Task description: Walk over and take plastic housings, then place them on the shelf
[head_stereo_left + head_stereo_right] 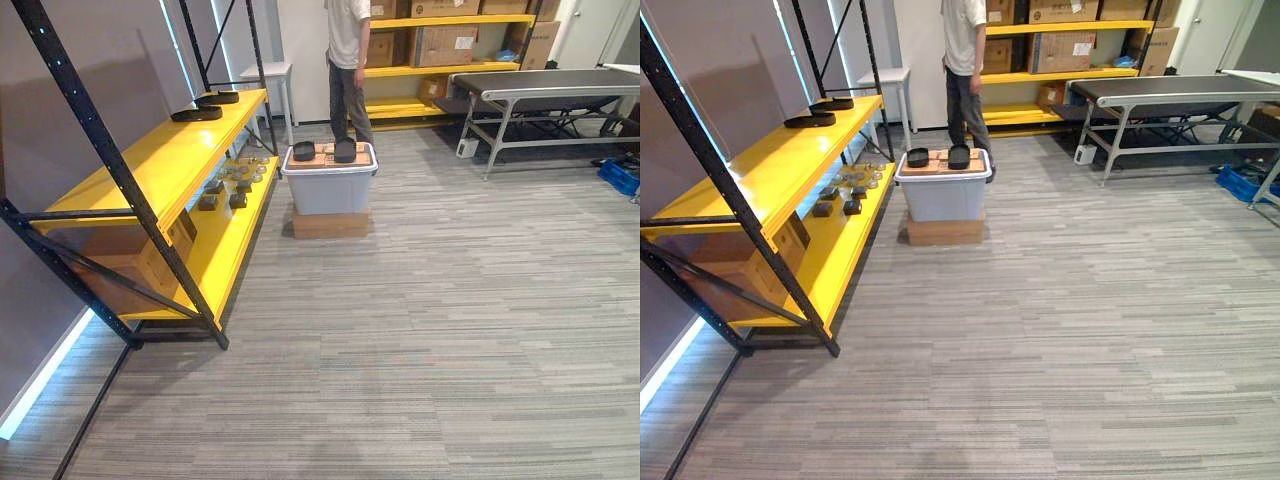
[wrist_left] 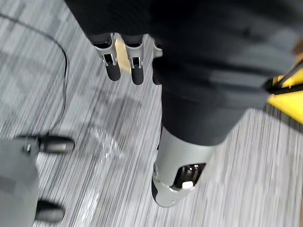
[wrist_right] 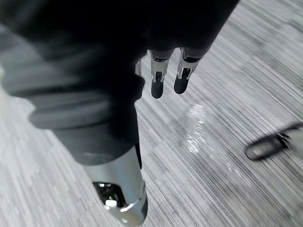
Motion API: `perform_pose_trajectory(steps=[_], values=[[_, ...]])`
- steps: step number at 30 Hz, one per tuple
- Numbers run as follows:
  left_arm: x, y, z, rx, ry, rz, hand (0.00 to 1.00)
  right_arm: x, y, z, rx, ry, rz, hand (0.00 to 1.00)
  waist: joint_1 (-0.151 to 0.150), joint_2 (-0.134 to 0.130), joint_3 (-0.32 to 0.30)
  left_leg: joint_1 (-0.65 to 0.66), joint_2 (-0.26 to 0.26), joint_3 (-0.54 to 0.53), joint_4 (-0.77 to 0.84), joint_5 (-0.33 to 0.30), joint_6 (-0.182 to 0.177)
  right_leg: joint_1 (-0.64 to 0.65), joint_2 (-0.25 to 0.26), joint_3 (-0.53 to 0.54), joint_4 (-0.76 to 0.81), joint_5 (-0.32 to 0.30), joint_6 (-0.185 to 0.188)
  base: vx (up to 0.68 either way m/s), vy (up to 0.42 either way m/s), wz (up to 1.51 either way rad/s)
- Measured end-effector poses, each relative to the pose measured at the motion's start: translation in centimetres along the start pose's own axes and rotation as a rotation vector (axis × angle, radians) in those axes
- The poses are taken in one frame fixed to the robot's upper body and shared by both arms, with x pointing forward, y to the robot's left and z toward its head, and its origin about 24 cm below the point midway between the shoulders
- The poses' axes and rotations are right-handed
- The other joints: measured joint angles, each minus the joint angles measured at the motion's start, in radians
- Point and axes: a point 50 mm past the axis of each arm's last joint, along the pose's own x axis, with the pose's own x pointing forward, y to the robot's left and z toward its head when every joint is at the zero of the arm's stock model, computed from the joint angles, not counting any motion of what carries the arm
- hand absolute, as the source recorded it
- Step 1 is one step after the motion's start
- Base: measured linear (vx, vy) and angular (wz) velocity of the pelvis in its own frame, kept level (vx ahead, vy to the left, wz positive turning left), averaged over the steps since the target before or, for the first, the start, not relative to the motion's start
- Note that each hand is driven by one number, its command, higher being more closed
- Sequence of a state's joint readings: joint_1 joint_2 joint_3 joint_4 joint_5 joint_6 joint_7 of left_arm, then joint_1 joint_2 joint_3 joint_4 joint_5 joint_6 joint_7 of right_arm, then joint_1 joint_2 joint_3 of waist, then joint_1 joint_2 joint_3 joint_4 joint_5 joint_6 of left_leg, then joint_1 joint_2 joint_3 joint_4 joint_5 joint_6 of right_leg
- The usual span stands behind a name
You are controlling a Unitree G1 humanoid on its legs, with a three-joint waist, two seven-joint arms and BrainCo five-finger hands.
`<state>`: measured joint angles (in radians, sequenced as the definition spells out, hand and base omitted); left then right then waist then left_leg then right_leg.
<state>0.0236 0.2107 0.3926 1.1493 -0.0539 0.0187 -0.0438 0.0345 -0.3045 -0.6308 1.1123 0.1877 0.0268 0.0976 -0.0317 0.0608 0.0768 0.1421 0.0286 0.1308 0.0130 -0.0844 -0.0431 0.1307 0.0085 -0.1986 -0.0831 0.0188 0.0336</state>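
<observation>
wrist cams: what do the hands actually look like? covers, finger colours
Left hand: a dark ribbed cover wraps the back and wrist. The silver fingers end in rounded dark tips, and the thick silver-grey thumb has a glossy dark inset near its end. Right hand: same build and colours, a mirror of the left.

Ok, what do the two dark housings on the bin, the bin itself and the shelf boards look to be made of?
The housings are matte black and look moulded, so probably plastic. The bin has smooth pale grey walls and a whitish rim, likely plastic. The shelf boards are thin flat panels in glossy yellow paint, held in a perforated black frame, so likely metal.
</observation>
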Motion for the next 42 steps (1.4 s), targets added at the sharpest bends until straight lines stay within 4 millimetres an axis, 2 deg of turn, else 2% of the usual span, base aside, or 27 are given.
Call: perform_pose_trajectory(steps=[1,4,10,18,31,41,42], values=[[-0.1,1.3,0.0,-0.019,-0.004,0.033,0.0,0.0,-0.8,0.9,-0.003,-0.023,-0.018,0.0,0.0,0.0,0.0,0.009,0.0,-0.001,-0.007,0.002,0.0,0.006,0.0,-0.003,0.0,0.0,0.0,0.0,0.0,0.0],[-0.3,2.8,-0.4,-0.034,0.001,0.073,0.0,0.0,-1.6,1.7,-0.005,-0.047,-0.04,0.0,0.0,-0.001,0.0,0.015,-0.003,0.0,-0.013,0.002,0.0,0.011,-0.001,-0.005,0.0,0.0,0.0,0.0,0.0,0.0],[-0.6,3.6,-1.3,-0.066,0.016,0.099,0.0,-0.2,-2.0,1.4,0.026,-0.044,-0.048,0.0,-0.003,-0.002,0.001,0.018,-0.014,0.001,-0.02,0.005,0.005,0.011,-0.012,-0.007,0.0,0.0,0.0,-0.01,0.004,0.0],[-0.7,2.9,-1.7,-0.072,0.0,0.083,0.0,-0.3,-2.0,0.4,0.07,-0.027,-0.06,0.0,-0.004,-0.007,-0.002,0.024,-0.026,0.001,-0.037,0.018,0.024,0.011,-0.022,-0.01,0.0,-0.001,0.001,-0.05,0.011,0.0],[-0.8,2.9,-1.8,-0.071,-0.014,0.098,0.0,-0.3,-1.1,-0.8,0.087,0.008,-0.043,0.0,-0.004,-0.026,-0.006,0.034,-0.032,0.008,-0.043,0.019,0.026,0.011,-0.028,-0.009,0.002,-0.002,0.002,-0.02,-0.001,-0.01],[-0.8,1.6,-2.4,-0.066,0.0,0.062,0.0,-0.1,1.1,-1.6,0.028,0.037,0.02,0.0,0.002,-0.043,-0.003,0.042,-0.029,0.067,-0.036,0.006,0.023,-0.011,-0.024,0.048,0.014,-0.002,0.002,-0.04,-0.005,-0.18],[-0.7,1.2,-2.2,-0.054,-0.004,0.05,0.0,-0.1,1.3,-1.6,0.029,0.036,0.024,0.0,0.002,-0.041,0.0,0.015,-0.026,0.067,-0.005,-0.013,0.032,-0.04,-0.028,0.048,0.06,-0.027,0.018,-0.03,-0.014,-0.07]])
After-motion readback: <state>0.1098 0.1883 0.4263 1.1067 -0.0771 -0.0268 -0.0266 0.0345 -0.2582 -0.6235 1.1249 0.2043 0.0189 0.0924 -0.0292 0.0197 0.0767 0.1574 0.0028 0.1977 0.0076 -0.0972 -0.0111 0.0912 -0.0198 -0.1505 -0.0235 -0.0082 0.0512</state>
